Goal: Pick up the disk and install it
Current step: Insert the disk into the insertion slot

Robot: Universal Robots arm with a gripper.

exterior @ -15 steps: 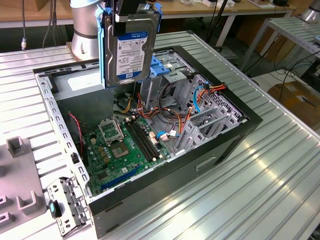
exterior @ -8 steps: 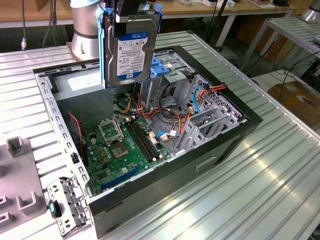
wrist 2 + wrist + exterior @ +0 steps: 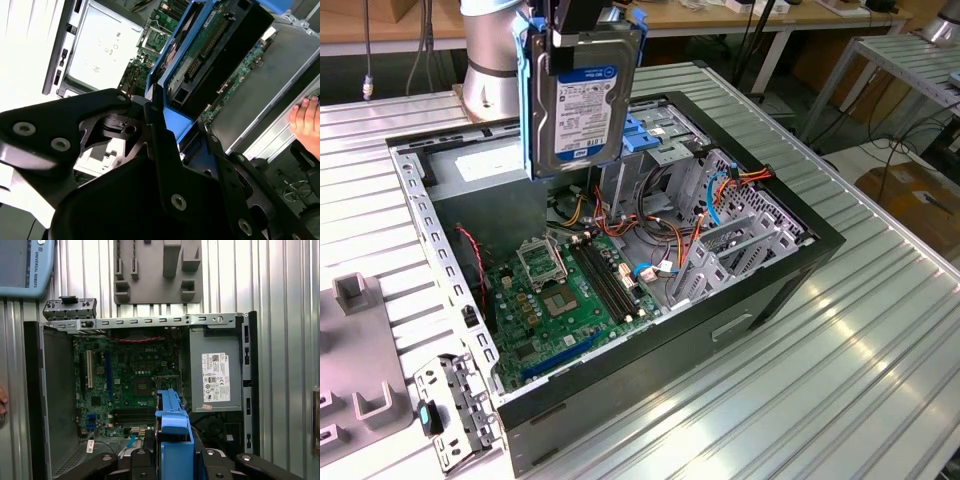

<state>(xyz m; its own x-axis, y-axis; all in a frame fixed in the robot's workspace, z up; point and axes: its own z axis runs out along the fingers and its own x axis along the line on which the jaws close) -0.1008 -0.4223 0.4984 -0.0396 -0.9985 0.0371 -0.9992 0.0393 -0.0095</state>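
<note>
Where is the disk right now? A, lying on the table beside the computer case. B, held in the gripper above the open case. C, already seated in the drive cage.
B: in the exterior view the disk hangs upright in the gripper, above the open computer case.

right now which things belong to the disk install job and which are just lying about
Job: grey metal hard drive in blue plastic carrier rails, gripped by black end effector; open black metal computer case.
Lying about: grey plastic fixture block; silver metal bracket; blue-edged handheld pendant; a person's hand.
</note>
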